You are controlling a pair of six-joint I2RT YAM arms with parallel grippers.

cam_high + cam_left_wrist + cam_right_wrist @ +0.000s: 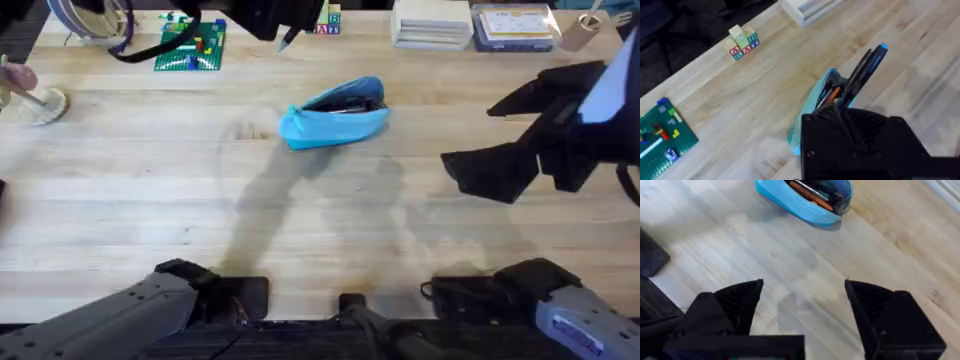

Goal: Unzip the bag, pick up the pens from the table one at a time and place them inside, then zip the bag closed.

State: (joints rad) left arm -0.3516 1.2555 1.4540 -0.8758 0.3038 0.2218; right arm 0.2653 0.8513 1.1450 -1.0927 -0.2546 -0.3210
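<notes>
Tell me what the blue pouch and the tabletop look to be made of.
The bag: seemingly soft matte fabric, since its open mouth sags and the sides fold. The table: light wood planks, going by visible grain and seams, with a smooth, low-sheen finish.

Letters "A" and "B" on small alphabet blocks [744, 44], nothing else legible

place: robot lab or test bench | tabletop [120, 190]: light wood planks | two arm bases at the near edge | props along the far edge: green brick baseplate [190, 47], alphabet blocks [743, 42], stacked clear plastic boxes [432, 24]
</notes>
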